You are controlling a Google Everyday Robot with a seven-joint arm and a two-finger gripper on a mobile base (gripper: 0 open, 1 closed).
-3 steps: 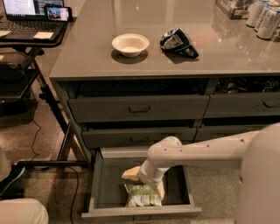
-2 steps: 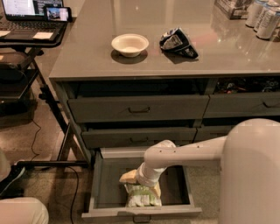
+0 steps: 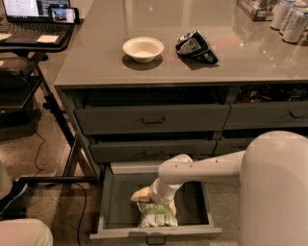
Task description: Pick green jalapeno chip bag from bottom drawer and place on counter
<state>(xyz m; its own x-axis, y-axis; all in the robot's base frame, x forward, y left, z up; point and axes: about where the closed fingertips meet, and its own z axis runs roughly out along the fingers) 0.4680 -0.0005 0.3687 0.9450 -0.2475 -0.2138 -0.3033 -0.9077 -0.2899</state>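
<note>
Bag: a small pale green and white foil chip bag (image 3: 157,216) is seen lying flat on the floor of the drawer, close to the front wall and about midway between the side walls.
Bag axis: the visible part is wider from side to side than from front to back, so the long axis appears to run parallel to the drawer front. Pale stripes on it run front to back. Which end is the top cannot be told.
Drawer: the wide shallow grey metal bottom drawer (image 3: 107,207) is pulled fully out below the two upper grey drawers (image 3: 151,119), which are shut.
Gripper: the gripper (image 3: 161,202) is lowered into the drawer at the bag's rear edge, directly over it. It is open and not grasping the bag.
Arm: the white robot arm (image 3: 207,166) reaches from the right and bends down into the drawer.
Hidden: the rear part of the bag is covered by the wrist. A pale yellow shape (image 3: 141,194) shows just beside the wrist on its left, touching or overlapping the bag; it is a finger of the open gripper.
Cut off: the drawer's dark handle (image 3: 155,238) is clipped by the lower edge, and a large white rounded part of the robot (image 3: 276,192) blocks the lower right.
Counter: on the glossy grey-beige counter (image 3: 96,62) stand a white round bowl (image 3: 143,49) and, just beside it on the right, a dark blue-black and silver snack bag (image 3: 195,46). Pale cans (image 3: 290,17) are partly cropped at the far right corner.
Side: an open laptop (image 3: 33,14) rests on a black side table (image 3: 29,44) at the left.
</note>
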